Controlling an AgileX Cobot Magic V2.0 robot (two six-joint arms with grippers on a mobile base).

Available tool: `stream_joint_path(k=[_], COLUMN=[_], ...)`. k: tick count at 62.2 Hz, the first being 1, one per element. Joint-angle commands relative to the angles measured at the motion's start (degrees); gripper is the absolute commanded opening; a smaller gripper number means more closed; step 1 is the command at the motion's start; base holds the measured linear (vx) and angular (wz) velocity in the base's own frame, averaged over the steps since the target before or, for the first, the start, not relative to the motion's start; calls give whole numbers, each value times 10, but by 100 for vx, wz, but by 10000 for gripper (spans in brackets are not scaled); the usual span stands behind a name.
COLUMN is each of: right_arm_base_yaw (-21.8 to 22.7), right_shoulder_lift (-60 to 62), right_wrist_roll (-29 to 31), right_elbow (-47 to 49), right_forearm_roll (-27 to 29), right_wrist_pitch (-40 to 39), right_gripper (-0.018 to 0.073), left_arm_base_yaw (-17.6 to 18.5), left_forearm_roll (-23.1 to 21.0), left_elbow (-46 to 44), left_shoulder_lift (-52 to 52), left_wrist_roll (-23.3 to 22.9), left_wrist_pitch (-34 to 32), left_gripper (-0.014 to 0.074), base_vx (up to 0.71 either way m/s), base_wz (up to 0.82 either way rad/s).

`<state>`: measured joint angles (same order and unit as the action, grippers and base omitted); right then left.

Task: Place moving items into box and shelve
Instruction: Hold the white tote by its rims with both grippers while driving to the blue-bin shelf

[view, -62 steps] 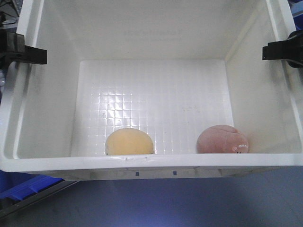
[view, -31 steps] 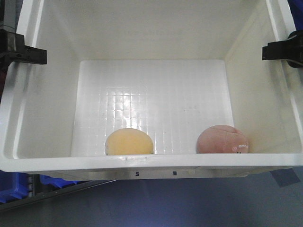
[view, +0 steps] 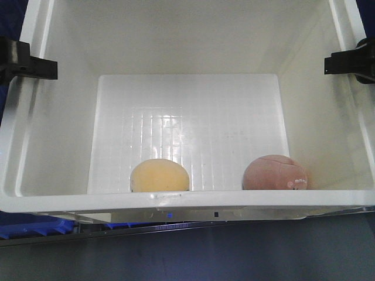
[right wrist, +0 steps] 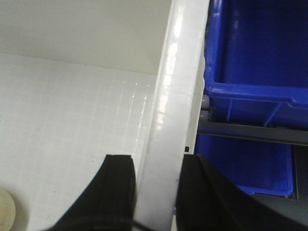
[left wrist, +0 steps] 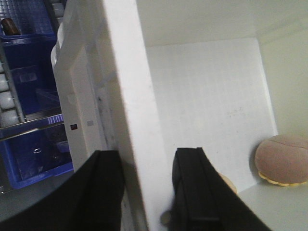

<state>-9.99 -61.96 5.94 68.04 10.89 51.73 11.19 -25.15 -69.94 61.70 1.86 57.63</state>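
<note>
Left hand (left wrist: 144, 192) pinching box (view: 187, 200) rim, right hand (right wrist: 154, 192) likewise, fingertips in view, balls half-hidden.

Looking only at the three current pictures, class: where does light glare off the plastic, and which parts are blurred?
Front view: glare patches on the box floor, behind the yellow ball; balls sharp. Left wrist view: the left hand is dark and blurred, the pink ball soft. Right wrist view: a bright streak runs down the rim, and the right hand is blurred.
</note>
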Motion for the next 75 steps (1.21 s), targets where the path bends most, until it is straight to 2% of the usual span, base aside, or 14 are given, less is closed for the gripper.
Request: stream_joint_path(k=[1,39,75], right_arm_base_yaw=[2,2,2], right_shoulder_lift=[17,17,17], right_wrist_roll=[10,10,10], right_elbow=[25,25,25], right_forearm_roll=[12,12,12], right_wrist_pitch=[-83,-83,-83], right_gripper=[-6,-6,-6], left_arm_base_yaw=[3,3,3], left_forearm_roll=[-38,-38,-38], left_elbow=[-25,-25,-25], left_shoulder_lift=[-17,-17,-17], left_wrist_roll=[12,12,12], left_wrist_pitch=[-70,-70,-70], left_gripper=[-6,-6,-6], base_vx=[7,6,8], base_wz=[28,21,4])
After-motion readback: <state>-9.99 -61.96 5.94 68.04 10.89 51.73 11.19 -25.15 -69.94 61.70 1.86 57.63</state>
